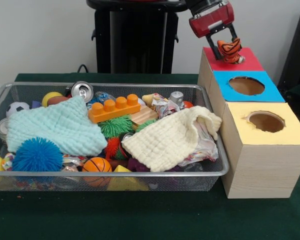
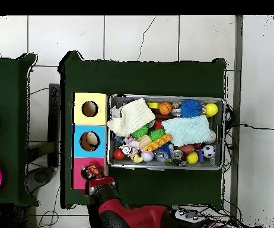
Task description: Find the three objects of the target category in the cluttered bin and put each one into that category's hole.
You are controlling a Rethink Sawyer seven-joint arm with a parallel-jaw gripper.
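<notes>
A small orange-and-black striped tiger toy [image 1: 231, 52] sits at the top of the red-topped box [image 1: 250, 62], right where its hole lies. My gripper [image 1: 225, 48] hangs over it, its two black fingers [image 1: 213, 50] on either side of the toy and open. In the overhead view the tiger toy [image 2: 91, 172] covers the hole of the red box [image 2: 79, 166], with the gripper [image 2: 95, 180] beside it. The wire bin [image 1: 110, 173] of mixed toys stands next to the boxes.
A blue-topped box [image 1: 270, 92] and a yellow-topped box [image 1: 295, 135] stand in line with the red one, each with a round hole. The bin [image 2: 166, 96] holds a mint cloth [image 1: 55, 125], a cream cloth [image 1: 170, 140], an orange brick [image 1: 114, 108], balls and a can [image 1: 82, 90].
</notes>
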